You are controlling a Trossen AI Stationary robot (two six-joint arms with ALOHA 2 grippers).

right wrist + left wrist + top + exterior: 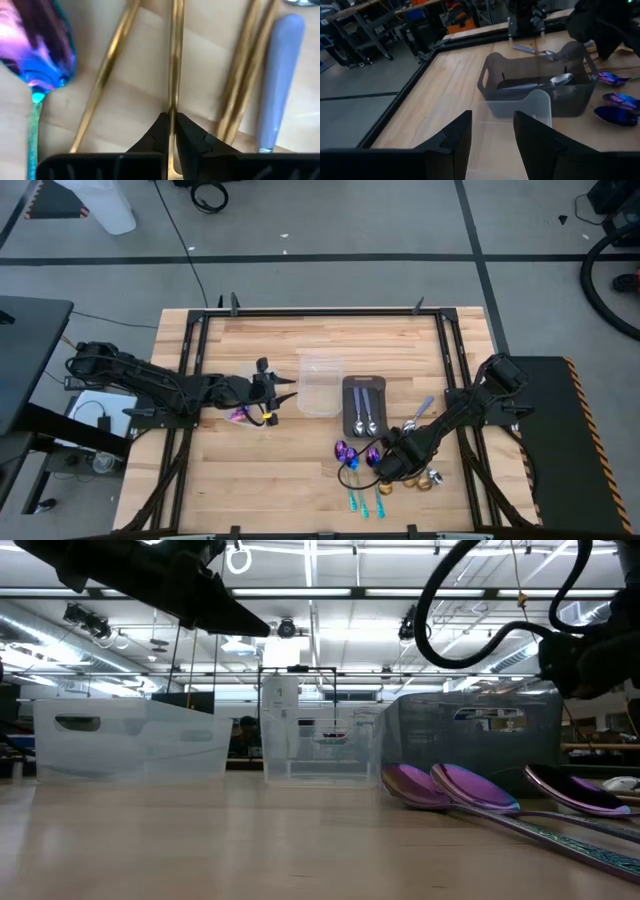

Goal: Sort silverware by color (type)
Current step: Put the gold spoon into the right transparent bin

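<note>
Purple-bowled spoons with teal handles lie on the table near its near edge and show close up in the low view. Gold spoons lie to their right. Silver spoons lie in the dark grey tray. My right gripper is low over the gold handles and shut on one. My left gripper hovers open and empty at the clear tub; its fingers stand apart. My right gripper pinches a gold spoon's slim handle between its two fingertips, coming down from above. The handle runs straight out between the fingers, beside other gold handles on the wood. I cannot tell whether it is lifted.
A clear tub stands left of the grey tray; another clear tub shows in the low view. Something purple lies by the left wrist. A grey-blue-handled piece lies right of the gold handles. Bare wood stretches toward the far edge.
</note>
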